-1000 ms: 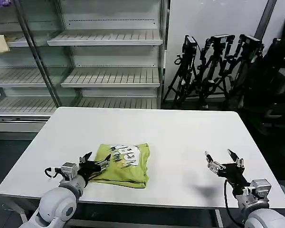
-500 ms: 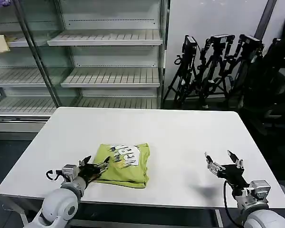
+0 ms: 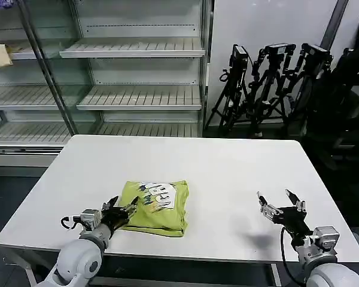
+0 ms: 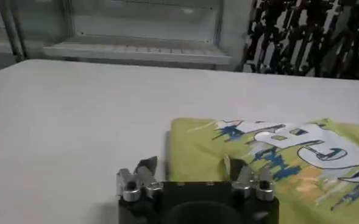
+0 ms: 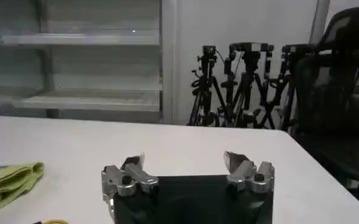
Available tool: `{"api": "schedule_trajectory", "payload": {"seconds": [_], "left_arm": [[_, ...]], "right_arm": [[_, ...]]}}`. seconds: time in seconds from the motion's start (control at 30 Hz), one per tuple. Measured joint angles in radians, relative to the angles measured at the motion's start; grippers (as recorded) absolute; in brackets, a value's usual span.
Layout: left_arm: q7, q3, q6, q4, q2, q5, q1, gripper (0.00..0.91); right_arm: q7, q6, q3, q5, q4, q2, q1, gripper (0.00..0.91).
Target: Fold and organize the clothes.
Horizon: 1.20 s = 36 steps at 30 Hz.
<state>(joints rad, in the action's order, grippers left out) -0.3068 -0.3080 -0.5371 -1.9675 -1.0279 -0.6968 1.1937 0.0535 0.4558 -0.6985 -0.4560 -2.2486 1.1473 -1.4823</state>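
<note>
One lime-green T-shirt (image 3: pixel 155 207) lies folded into a compact rectangle on the white tabletop (image 3: pixel 227 173), toward its near-left part, print facing up. The left pincer (image 3: pixel 121 208) sits released, just beside the shirt's near-left edge. The right pincer (image 3: pixel 281 201) hovers released, well apart to the right.

A white table (image 3: pixel 227 167) carries one folded lime T-shirt (image 3: pixel 155 206).

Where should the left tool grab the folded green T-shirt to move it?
Probably the T-shirt edge nearest the left tool, approached low from the robot's left. That edge sits right at the open fingers, and the folded layers stack there, so one pinch could take them all.
</note>
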Motion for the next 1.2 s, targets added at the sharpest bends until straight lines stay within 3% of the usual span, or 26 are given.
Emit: {"api": "schedule_trajectory", "payload": {"seconds": [0.73,0.97,1.2], "left_arm": [[0.011,0.001,0.000,-0.007,-0.006,0.041,0.016,0.020],[0.063,-0.076,-0.010,-0.006,0.042,0.078,0.029,0.020],[0.170,-0.253,-0.002,0.011,0.157,0.144,0.072,0.020]], "right_arm": [[-0.001,0.001,0.005,-0.002,-0.002,-0.001,-0.007,0.907],[-0.003,-0.004,0.011,-0.003,-0.005,-0.002,0.000,0.907],[-0.004,-0.008,0.025,-0.005,0.000,-0.003,0.015,0.907]]}}
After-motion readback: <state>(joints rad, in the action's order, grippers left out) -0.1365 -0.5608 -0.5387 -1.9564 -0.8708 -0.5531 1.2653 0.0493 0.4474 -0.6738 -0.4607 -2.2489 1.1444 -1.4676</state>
